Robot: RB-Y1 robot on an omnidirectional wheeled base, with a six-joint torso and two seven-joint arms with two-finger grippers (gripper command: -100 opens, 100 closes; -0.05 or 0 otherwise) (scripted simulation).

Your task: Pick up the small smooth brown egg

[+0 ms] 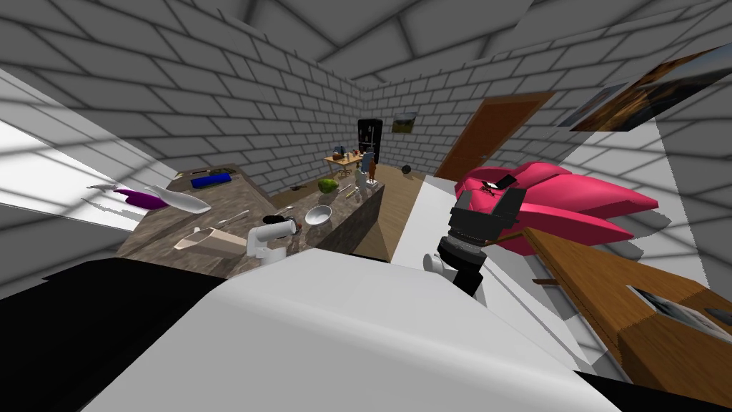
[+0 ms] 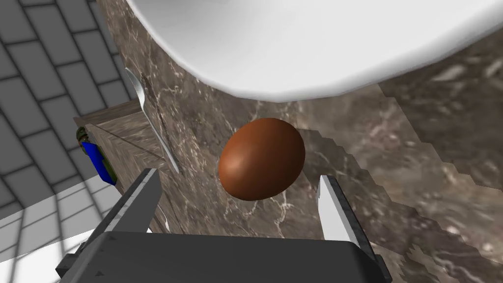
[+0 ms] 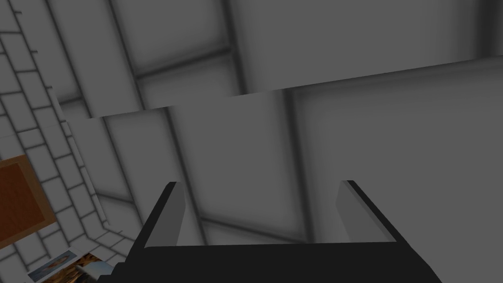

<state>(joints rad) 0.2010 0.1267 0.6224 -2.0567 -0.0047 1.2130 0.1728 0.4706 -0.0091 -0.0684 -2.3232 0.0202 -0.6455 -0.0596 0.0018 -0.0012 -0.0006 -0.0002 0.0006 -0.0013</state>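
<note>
Left wrist view: the brown egg (image 2: 262, 158) lies on the marbled counter (image 2: 393, 162) between the left gripper's (image 2: 238, 176) spread fingers, just past their tips and touching neither. A white bowl (image 2: 304, 44) sits just beyond. The right gripper's (image 3: 260, 184) fingers stand apart.

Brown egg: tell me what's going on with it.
The left gripper hangs open at the brown egg, which lies on the marbled brown counter beside a white bowl; its fingers flank the egg without touching it. A spoon lies nearby. The right gripper is open too, held away from the counter.
</note>
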